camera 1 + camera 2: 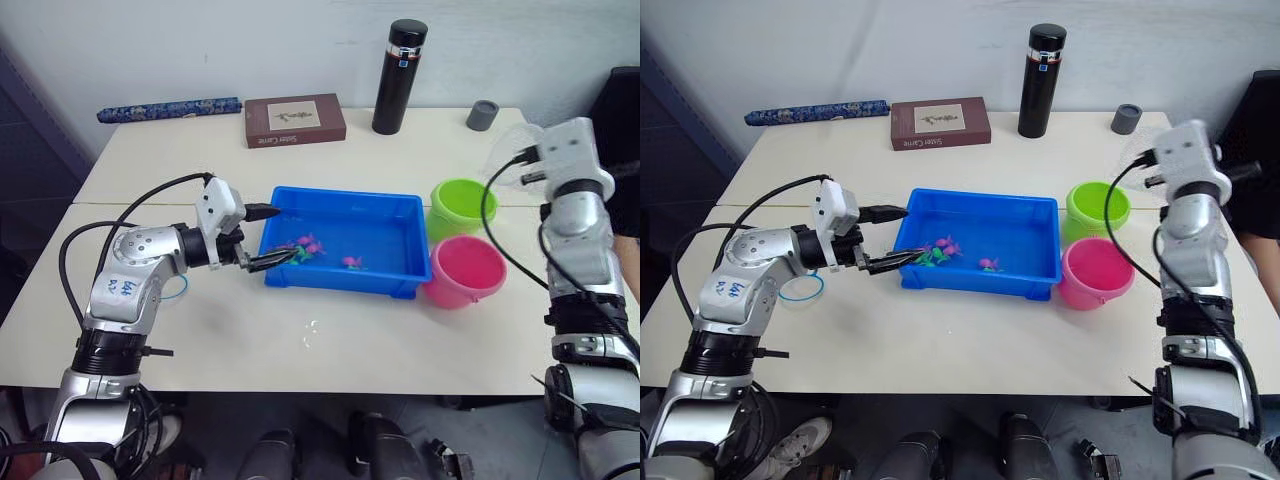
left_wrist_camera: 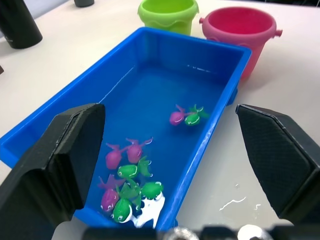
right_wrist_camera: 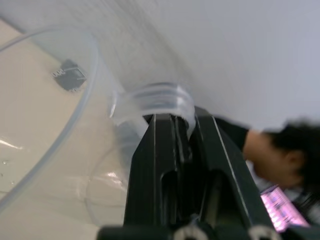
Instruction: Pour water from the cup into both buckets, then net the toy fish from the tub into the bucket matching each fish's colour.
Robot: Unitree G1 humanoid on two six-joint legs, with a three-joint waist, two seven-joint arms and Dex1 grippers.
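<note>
I work in what looks like an office or lab room. Two pale tabletops (image 1: 200, 340) are pushed together against a plain white wall. Along the far edge sit a brown book (image 1: 295, 120), a black thermos (image 1: 399, 77) and a small grey cup (image 1: 482, 114), with a rolled blue patterned item (image 1: 168, 109) at the far left corner. A seated person (image 3: 282, 150) with a lit screen appears in my right wrist view.
</note>
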